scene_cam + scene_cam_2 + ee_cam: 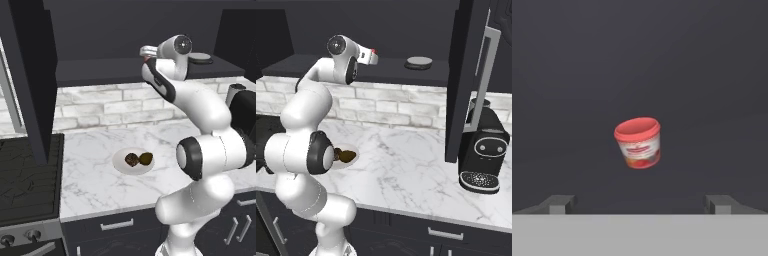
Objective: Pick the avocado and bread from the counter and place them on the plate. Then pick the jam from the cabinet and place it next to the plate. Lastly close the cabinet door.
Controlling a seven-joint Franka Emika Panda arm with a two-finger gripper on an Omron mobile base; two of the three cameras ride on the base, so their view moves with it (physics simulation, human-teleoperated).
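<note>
**Tool reaching for the jam in the cabinet**

Fingertips (558, 204) of the tool (640, 204) stand wide apart, released, with the jam (638, 143) ahead beyond them, not yet touched. Jam sits on the cabinet (100, 70) shelf. It looks small, light and rigid, maybe a little slippery; I would grip its sides under the lid. Around the jam is free room. Below the jam, avocado (146, 159) and bread (132, 159) already lie on the plate (120, 166) on the surface (95, 180).

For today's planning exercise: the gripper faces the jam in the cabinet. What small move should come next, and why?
Probably ease the open gripper straight forward toward the jam. The jar sits centred ahead, beyond the fingertips, not yet between them. The avocado and bread already lie on the plate.
</note>
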